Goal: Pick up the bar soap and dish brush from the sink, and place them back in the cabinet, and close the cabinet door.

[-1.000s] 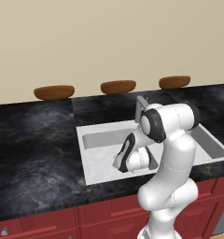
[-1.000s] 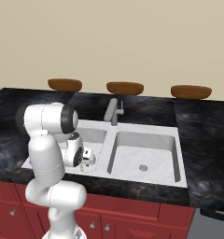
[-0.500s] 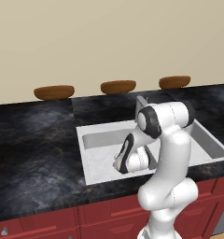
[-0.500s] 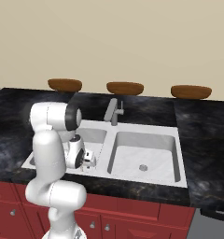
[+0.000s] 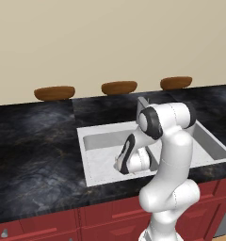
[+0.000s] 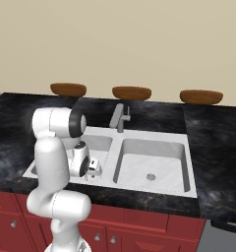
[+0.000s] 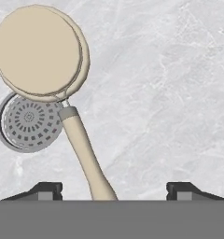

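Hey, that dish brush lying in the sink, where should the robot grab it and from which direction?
Probably by the thin straight handle of the dish brush, coming straight down from above. It lies flat on the sink floor, its round head partly over the drain. In the hand view the handle runs up between the jaws, which stand wide apart on either side of it, so closing should pinch it.

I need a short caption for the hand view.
Dish brush lies on sink floor, its head overlapping the drain.

A glossy white arm (image 5: 173, 155) of rounded segments is seen, with dark joint bands and a white end effector (image 6: 93, 168) bearing small dark fingertips (image 7: 46, 190).
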Robot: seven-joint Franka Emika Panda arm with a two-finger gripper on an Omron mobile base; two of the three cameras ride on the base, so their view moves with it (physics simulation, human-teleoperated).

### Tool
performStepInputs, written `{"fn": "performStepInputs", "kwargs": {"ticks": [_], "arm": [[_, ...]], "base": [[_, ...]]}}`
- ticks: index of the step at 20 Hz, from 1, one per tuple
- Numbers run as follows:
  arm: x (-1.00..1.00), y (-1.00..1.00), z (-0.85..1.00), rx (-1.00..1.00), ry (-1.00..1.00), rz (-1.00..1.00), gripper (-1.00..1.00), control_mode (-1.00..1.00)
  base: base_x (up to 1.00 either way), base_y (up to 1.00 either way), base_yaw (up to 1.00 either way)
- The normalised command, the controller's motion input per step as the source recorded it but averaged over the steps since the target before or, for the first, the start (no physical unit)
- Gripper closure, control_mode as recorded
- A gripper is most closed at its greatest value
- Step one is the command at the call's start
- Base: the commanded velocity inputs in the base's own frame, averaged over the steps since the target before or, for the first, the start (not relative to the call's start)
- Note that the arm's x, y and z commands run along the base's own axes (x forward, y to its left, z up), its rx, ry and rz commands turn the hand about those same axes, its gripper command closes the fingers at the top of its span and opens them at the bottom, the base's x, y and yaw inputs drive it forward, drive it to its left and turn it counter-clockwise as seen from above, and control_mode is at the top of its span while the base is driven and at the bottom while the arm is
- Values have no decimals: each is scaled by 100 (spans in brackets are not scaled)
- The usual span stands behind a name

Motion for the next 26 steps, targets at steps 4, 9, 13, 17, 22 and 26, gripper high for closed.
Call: {"fn": "performStepInputs", "kwargs": {"ticks": [4,9,13,17,22,26], "arm": [[0,0,0,0,0,0,100,-100],[0,0,0,0,0,0,100,-100],[0,-1,13,0,0,0,100,-100],[0,0,44,0,-1,0,100,-100],[0,0,69,0,-2,0,100,-100],[0,0,63,0,-1,0,100,-100]], "base": [[0,0,0],[0,0,0],[0,0,0],[0,0,0],[0,0,0],[0,0,0]]}}
